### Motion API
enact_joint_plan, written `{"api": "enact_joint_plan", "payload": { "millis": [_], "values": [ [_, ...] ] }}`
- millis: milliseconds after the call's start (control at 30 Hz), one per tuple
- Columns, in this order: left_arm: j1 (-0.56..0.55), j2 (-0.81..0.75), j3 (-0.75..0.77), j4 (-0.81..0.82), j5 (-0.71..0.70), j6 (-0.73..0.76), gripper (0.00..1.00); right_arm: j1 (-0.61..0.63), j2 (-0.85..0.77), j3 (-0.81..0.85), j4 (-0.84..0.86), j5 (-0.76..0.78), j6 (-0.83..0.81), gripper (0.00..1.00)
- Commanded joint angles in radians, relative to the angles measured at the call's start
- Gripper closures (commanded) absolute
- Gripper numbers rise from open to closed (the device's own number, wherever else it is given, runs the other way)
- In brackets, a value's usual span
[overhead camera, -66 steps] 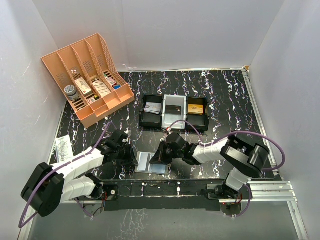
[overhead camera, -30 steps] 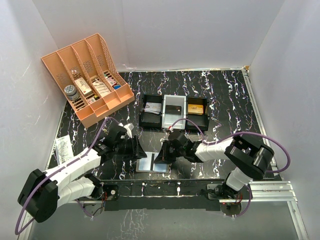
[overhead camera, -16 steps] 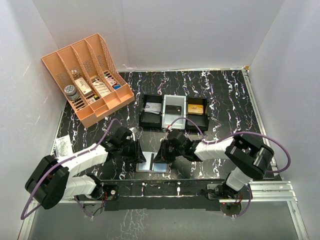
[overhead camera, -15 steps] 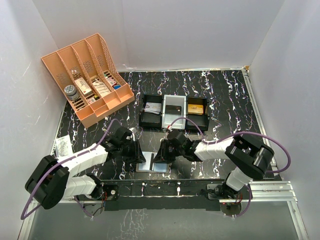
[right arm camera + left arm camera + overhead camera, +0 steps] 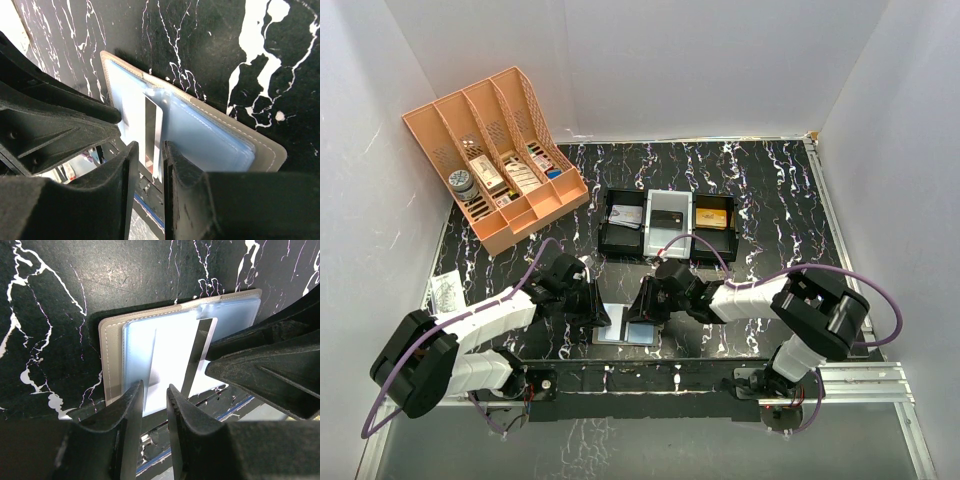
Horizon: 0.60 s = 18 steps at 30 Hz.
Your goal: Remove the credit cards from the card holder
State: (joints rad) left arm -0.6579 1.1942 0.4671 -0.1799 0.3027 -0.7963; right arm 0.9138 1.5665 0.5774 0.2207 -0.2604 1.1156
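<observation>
**Open card holder lies between two gripper tips, one card showing**

The card holder (image 5: 612,338) lies opened flat at the table's (image 5: 770,190) 6 o'clock edge, pale blue sleeves facing up. A black tray (image 5: 620,243) sits well apart at its 12 o'clock.

The left gripper (image 5: 604,314) reaches in from the holder's 9 o'clock side. In its wrist view its tips (image 5: 155,390) hang over the near edge of the holder (image 5: 112,360). The fingers stand a narrow slit apart, with the holder and the dark table showing through the slit.

The right gripper (image 5: 639,311) comes in from the 3 o'clock side, facing the left one closely across the fold.

One credit card (image 5: 153,122) lies over the middle of the holder (image 5: 260,145), its white face with a black stripe showing. It runs down into the slim gap of the right gripper (image 5: 151,150). I cannot tell whether those fingers press on it or merely flank it.

From the left wrist, the same card (image 5: 199,352) lies at 1 o'clock of the left tips, just beside the right gripper's black body.
</observation>
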Motion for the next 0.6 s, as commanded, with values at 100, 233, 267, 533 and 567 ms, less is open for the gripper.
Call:
{"api": "enact_joint_plan", "payload": {
  "millis": [100,233,267,533,567],
  "values": [
    [-0.011,0.005,-0.021,-0.038,-0.017,0.004,0.77,-0.003,0.041,-0.008,0.104,0.011,0.046,0.76],
    [-0.014,0.011,-0.021,-0.039,-0.017,0.009,0.77,-0.002,0.058,-0.007,0.113,0.010,0.057,0.77],
    [-0.014,0.013,-0.021,-0.039,-0.019,0.009,0.77,-0.002,0.061,-0.007,0.120,0.005,0.059,0.77],
    [-0.016,-0.019,-0.054,-0.037,-0.033,-0.006,0.80,-0.018,0.013,-0.034,0.177,-0.046,0.009,0.95],
    [-0.015,-0.023,-0.059,-0.032,-0.032,-0.008,0.80,-0.023,0.013,-0.030,0.169,-0.068,-0.002,0.97]
  ]
}}
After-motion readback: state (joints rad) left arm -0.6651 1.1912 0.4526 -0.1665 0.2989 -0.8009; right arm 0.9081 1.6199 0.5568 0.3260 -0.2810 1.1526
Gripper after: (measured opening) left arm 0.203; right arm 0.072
